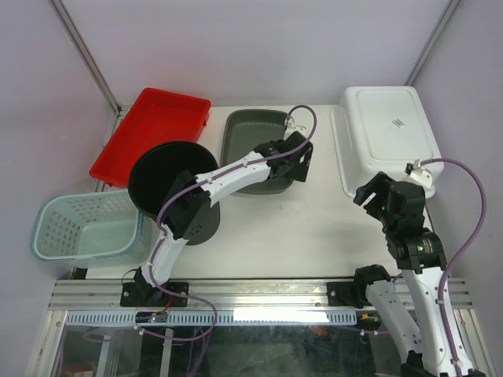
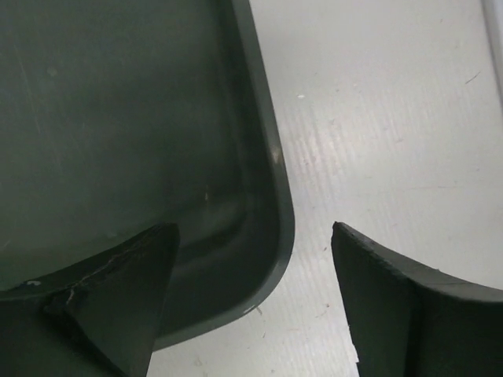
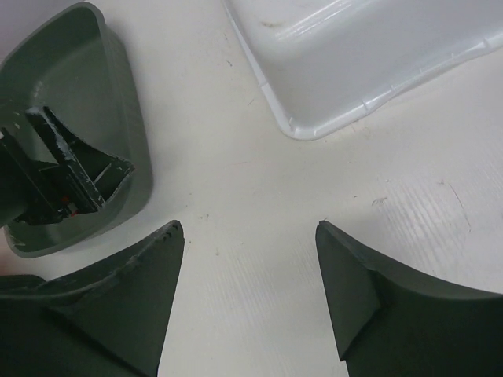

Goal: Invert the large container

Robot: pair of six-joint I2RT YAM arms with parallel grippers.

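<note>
Since the white tub [image 1: 385, 133] lies bottom-up on the bench [image 1: 314, 228] just beyond the right hand [image 3: 250, 228], released and empty, the flip looks done. The left hand [image 2: 255, 228], also released, straddles the grey tub [image 2: 118, 118] rim.

- Red tray [image 1: 153, 129], far left
- Black round bin [image 1: 161, 177] just beside it
- Teal slatted basket [image 1: 82, 228], near left
- Dark grey-green tub [image 1: 251, 133], upright, back centre

I see bare table [image 1: 314, 228] mid-frame, hemmed by the grey tub [image 1: 247, 137] at centre-left and the white container [image 1: 385, 133] upper right.
</note>
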